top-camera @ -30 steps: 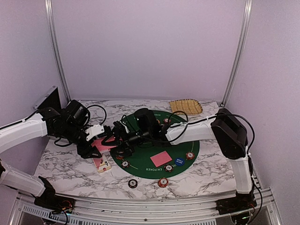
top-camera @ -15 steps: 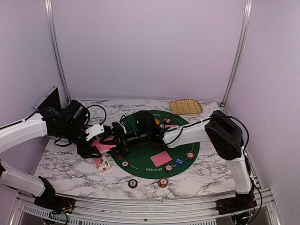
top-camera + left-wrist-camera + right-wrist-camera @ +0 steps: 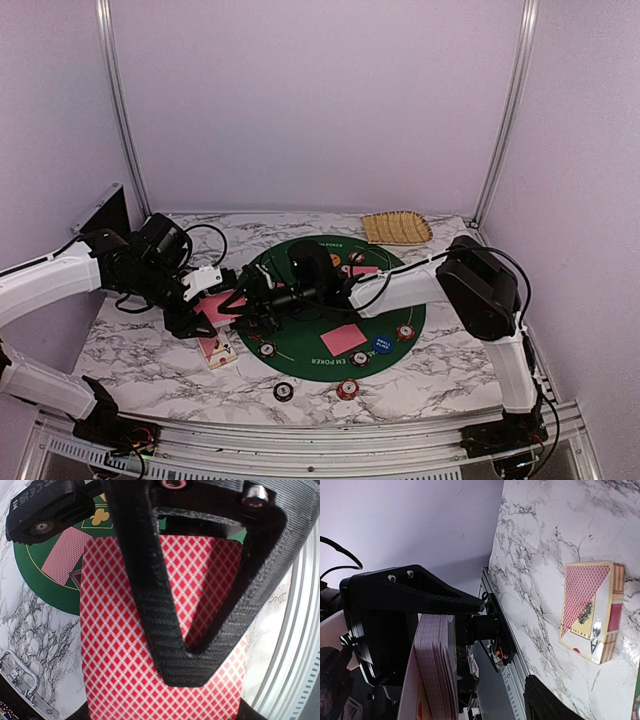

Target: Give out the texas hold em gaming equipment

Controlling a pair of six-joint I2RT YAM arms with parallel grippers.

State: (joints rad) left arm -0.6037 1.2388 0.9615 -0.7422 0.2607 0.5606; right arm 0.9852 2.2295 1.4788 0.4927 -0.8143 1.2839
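Note:
My left gripper (image 3: 212,304) is shut on a deck of red-backed playing cards (image 3: 115,645), held above the table's left side. My right gripper's black finger makes a V across the top card. My right gripper (image 3: 250,295) reaches left from over the green mat (image 3: 400,300) to the deck's edge. In the right wrist view the deck (image 3: 432,675) stands edge-on, with a gap to my right fingertip (image 3: 550,702), so the jaws stand open around it. One red-backed card (image 3: 343,338) lies on the mat beside a blue button (image 3: 382,343). Chips (image 3: 405,331) lie around.
A card box (image 3: 217,350) lies on the marble below the deck, also the box (image 3: 592,610) in the right wrist view. More chips (image 3: 347,389) sit near the front edge. A tan woven tray (image 3: 397,228) is at the back right.
My right gripper has stayed at the deck and its jaws have narrowed. The left gripper and deck have stayed put.

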